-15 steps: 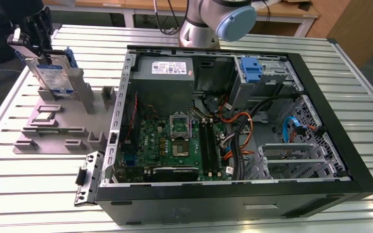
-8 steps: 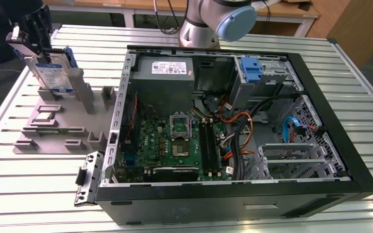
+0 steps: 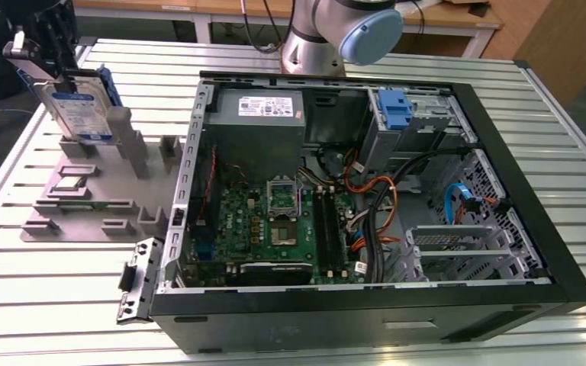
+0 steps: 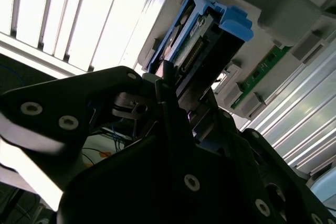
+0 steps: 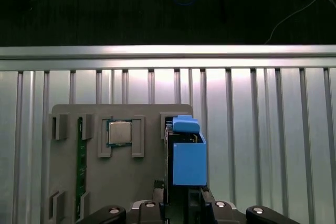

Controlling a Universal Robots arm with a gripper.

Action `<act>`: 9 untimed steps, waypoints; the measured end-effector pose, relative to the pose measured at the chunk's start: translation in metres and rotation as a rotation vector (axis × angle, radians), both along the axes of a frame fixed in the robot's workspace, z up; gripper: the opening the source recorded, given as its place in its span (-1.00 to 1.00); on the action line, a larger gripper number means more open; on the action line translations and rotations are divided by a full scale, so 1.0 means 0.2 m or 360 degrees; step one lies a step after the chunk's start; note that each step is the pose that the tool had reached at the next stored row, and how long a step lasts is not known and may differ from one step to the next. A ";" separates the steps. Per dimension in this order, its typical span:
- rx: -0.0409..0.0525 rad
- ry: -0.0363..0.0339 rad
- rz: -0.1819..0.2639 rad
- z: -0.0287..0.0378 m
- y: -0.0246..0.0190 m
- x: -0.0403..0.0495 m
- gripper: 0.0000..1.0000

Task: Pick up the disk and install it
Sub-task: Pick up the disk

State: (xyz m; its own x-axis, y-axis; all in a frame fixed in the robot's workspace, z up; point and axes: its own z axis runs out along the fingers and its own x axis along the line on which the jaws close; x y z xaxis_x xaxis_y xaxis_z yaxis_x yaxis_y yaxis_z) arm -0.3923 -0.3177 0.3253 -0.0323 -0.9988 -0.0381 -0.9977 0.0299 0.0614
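Jaws: black gripper [image 3: 57, 72] clamped on the top edge of the flat silver metal disk [image 3: 82, 114].
Count: one disk, one grey slotted holder tray [image 3: 89, 206], one open black computer case [image 3: 375, 305].
Disk look: white-and-blue label, blue plastic carrier frame, standing upright.
Disk place: at a tray corner, on the exterior view's left of the case.

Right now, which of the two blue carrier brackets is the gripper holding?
The one framing the disk, in the gripper by the grey fixture at the exterior view's left; the other bracket stands bare in the computer case.
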 end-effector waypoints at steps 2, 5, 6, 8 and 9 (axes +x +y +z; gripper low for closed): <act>0.0000 0.0000 0.0000 0.002 0.000 0.000 -0.30; 0.0000 0.0000 0.0000 0.007 0.000 0.000 -0.30; 0.0000 0.0000 0.0000 0.008 0.000 0.000 -0.30; 0.0000 0.0000 0.0000 0.009 0.000 0.000 -0.30; 0.0000 0.0000 0.0000 0.009 0.000 0.000 -0.30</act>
State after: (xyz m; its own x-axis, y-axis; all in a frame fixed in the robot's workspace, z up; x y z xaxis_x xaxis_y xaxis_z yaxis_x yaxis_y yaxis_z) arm -0.3923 -0.3177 0.3272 -0.0323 -0.9988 -0.0381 -0.9977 0.0299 0.0615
